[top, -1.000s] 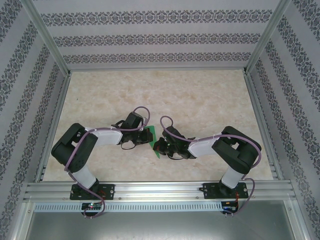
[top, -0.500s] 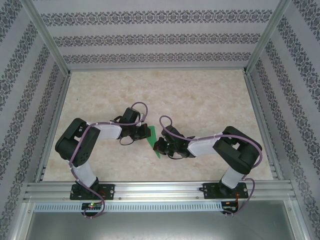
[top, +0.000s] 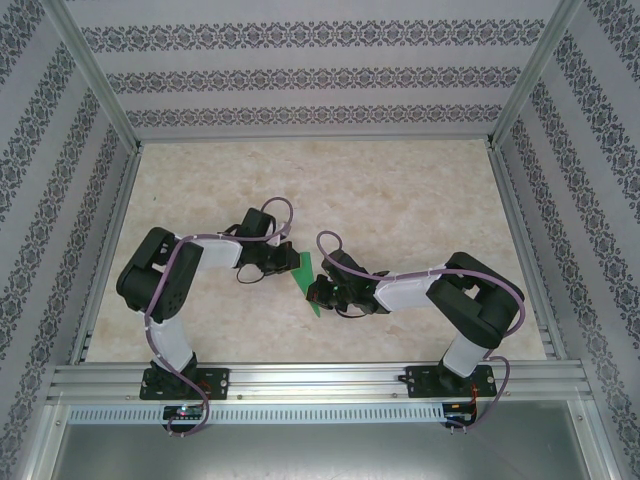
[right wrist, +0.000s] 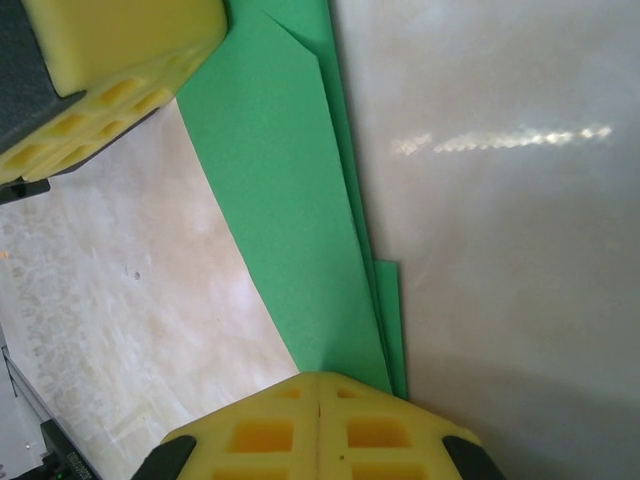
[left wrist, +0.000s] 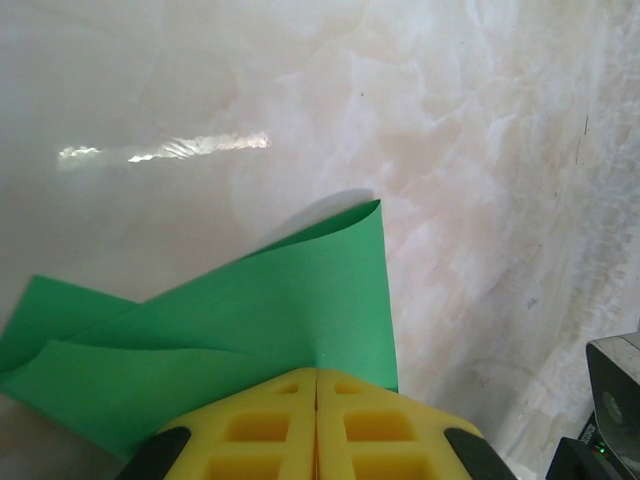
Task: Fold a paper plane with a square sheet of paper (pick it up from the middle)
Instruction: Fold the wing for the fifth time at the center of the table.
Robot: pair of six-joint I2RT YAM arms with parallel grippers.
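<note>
— Fingertips of the left gripper (left wrist: pixel 316 425), how set?
— Squeezed together on the folded bright green paper sheet (left wrist: pixel 250 320), with yellow foam pads (left wrist: pixel 255 430) meeting and no gap, one corner of the sheet curling upward beyond them
— And at the right gripper (right wrist: pixel 318 432)?
— Likewise clamped onto the sheet (right wrist: pixel 280 200), at its narrower end, with layered folds fanning out toward the left gripper's pad (right wrist: pixel 110 60)
— Whereabouts on the beige marbled table (top: pixel 400 200)?
— Closer to the near edge than the far, about midway between left and right edges, with the sheet (top: pixel 305 275) strung slantwise between left gripper (top: pixel 288 265) and right gripper (top: pixel 316 296)
</note>
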